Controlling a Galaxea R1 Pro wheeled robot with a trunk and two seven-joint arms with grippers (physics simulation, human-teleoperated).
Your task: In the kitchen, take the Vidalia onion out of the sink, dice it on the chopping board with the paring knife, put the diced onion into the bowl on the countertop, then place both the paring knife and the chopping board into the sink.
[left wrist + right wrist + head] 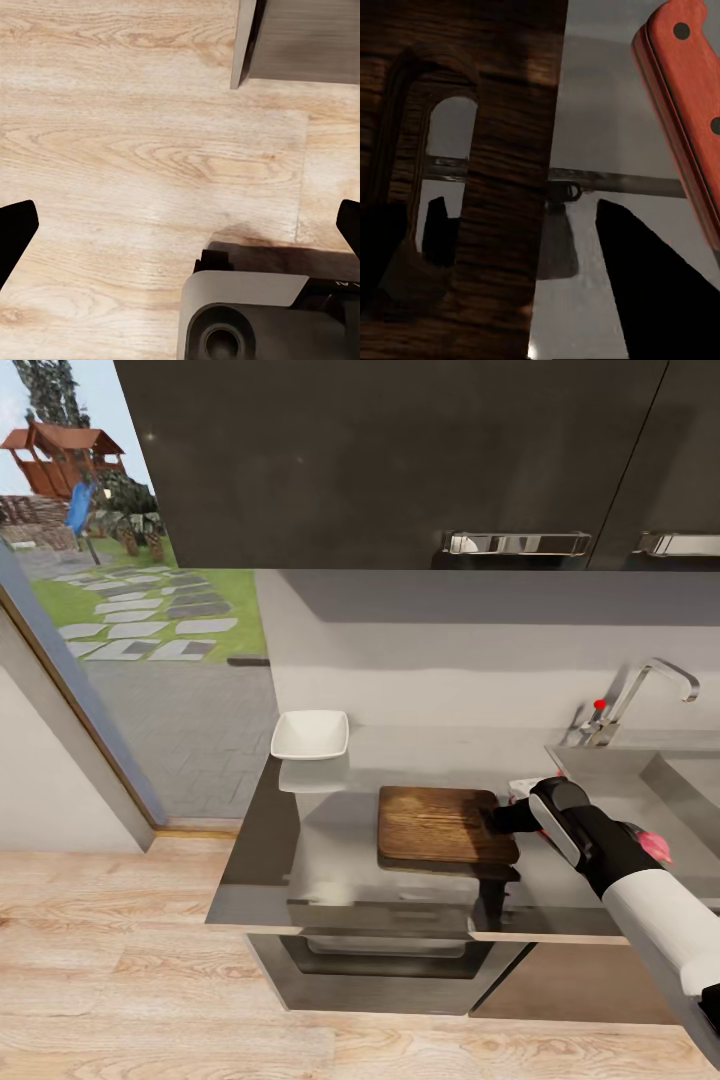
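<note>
While our left claw (180,225) hangs wide open over the wood floor (135,150), the bowl (310,735) waits and our right claw (517,247) sits open around the chopping board (440,823) edge; next we squeeze, lift, carry it to the sink (690,780)

wood floor (120,920), wall cabinets (400,460), garden playhouse (60,455)

A home kitchen. A grey countertop (330,840) holds a sink (680,785) with a chrome tap (640,700). Dark cabinets (400,460) hang above the countertop.
</note>
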